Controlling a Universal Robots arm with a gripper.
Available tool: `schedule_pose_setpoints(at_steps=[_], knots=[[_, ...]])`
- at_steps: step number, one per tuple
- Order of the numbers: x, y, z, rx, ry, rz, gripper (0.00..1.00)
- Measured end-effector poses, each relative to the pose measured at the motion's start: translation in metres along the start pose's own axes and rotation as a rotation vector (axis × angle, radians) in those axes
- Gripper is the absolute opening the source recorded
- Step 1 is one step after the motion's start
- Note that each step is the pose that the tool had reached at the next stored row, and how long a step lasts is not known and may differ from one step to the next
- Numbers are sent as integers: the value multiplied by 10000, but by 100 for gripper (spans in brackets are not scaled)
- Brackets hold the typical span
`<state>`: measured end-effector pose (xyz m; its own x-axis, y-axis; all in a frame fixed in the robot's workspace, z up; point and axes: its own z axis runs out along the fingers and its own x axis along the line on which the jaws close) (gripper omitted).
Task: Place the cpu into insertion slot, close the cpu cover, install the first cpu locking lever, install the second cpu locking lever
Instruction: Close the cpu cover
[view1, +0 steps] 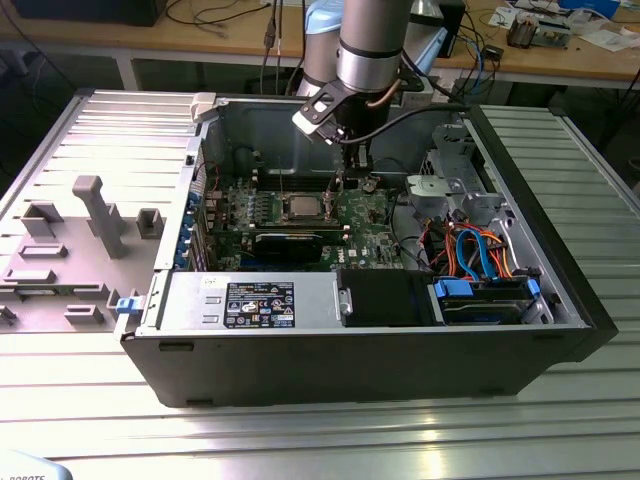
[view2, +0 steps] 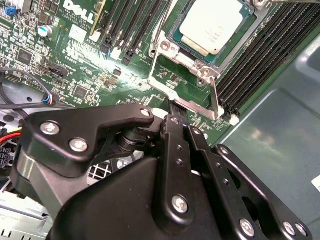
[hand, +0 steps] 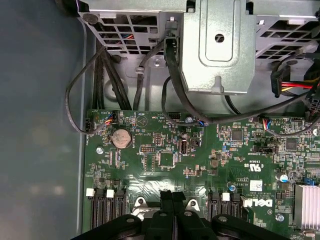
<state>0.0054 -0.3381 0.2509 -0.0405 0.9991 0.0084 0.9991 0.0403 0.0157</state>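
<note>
Gripper (view2: 179, 119): the black fingers (hand: 166, 205) are pressed together with nothing held between them. In the second wrist view the tips sit at the free edge of the cpu cover (view2: 192, 105); whether they touch it I cannot tell. The cover is raised off the insertion slot (view2: 176, 39), and the green board (view2: 90, 60) shows through its window. Just beyond the cover, the cpu (view2: 212, 27) lies seated in the slot, silver top exposed.
</note>
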Motion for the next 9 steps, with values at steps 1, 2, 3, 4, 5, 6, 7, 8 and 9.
schedule_pose_setpoints(at_steps=[1,2,3,4,5,6,7,8,9], knots=[[0,-3,0,0,1,2,11],[0,-5,0,0,1,0,11],[0,-7,0,0,0,0,11],[0,-7,0,0,1,-1,11],[0,-11,0,0,0,1,11],[0,-11,0,0,0,0,11],[0,-12,0,-1,0,-1,11],[0,-15,0,0,0,1,11],[0,-16,0,0,0,0,11]])
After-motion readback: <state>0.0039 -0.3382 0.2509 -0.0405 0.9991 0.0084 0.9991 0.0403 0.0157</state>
